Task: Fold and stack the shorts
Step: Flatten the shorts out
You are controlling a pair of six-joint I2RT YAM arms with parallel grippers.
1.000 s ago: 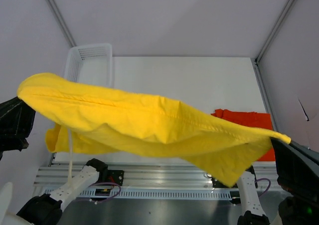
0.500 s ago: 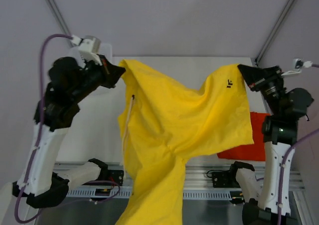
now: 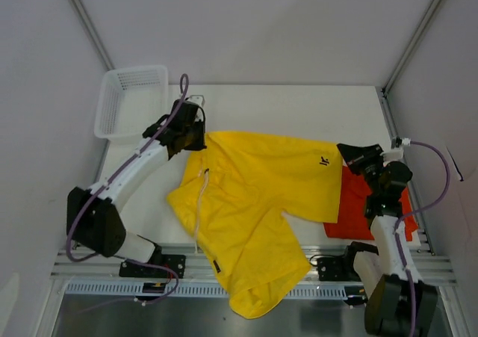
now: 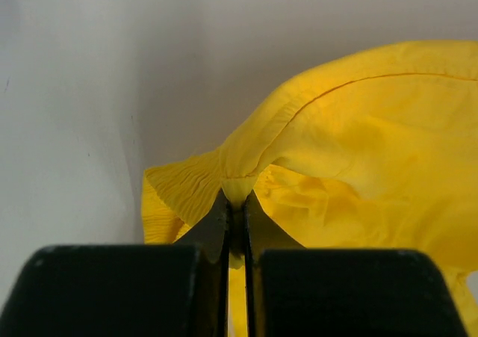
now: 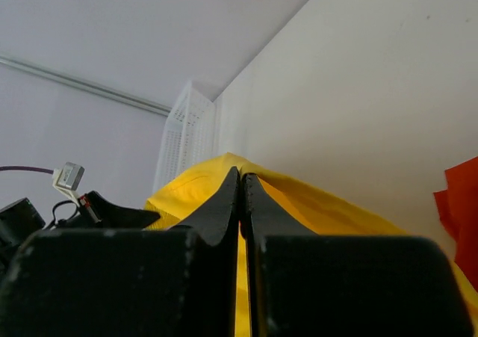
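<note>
White table (image 3: 284,105), seen from above. Yellow shorts (image 3: 254,195) are held spread above its middle, rumpled, one leg trailing over the near edge. White mesh basket (image 3: 131,79) at the far-left corner, apart from the cloth. Orange-red shorts (image 3: 357,210) flat at right, their left edge under the yellow pair. Left gripper (image 3: 196,137) clamped on the yellow pair's far-left corner. Right gripper (image 3: 345,152) pinched onto its far-right corner. Both wrist views show jaws together on fabric. White drawstring (image 3: 200,210) runs down the left side. Small black logo (image 3: 324,160) sits near the right gripper.
</note>
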